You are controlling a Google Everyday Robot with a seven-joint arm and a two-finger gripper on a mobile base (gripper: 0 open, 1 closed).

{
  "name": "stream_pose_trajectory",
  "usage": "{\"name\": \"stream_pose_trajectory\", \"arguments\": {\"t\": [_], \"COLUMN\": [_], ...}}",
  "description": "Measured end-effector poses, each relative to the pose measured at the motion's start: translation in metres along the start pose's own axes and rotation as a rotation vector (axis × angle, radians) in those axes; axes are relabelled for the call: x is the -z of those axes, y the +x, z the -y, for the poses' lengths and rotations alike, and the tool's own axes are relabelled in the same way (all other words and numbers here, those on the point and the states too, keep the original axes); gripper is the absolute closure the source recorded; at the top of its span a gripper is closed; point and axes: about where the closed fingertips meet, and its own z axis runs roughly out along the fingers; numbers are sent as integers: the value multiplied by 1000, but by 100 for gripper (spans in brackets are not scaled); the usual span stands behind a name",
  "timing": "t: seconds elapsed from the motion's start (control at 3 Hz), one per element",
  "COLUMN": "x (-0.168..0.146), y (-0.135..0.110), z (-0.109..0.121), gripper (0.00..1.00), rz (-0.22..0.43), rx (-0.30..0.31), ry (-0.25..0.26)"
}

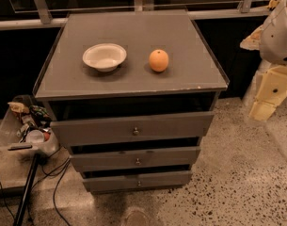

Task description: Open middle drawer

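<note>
Hanging far right, well apart from the middle drawer [110,159], the jaws are released.

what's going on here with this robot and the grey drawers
A robot arm's end effector hangs to the right of the grey wooden three-drawer cabinet, clear of it. The grey middle drawer with a small round metal knob is untouched. A white bowl and a round orange fruit sit on top.

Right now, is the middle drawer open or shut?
Looks shut: no box interior shows behind the middle drawer front. Gripper hangs far right, off its knob.
</note>
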Motion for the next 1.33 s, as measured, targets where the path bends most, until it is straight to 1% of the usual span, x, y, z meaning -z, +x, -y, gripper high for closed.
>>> {"name": "stream_pose_trajectory", "arguments": {"t": [0.33,0.67,1.0,1.33], "x": [0,-6,-31,-68], "y": [0,-6,-29,-39], "z": [0,-7,-28,-49], "gripper": [0,0,0,0], "rz": [0,25,78,144], "rx": [0,12,60,87], "ry": [0,-13,-51,-79]}}
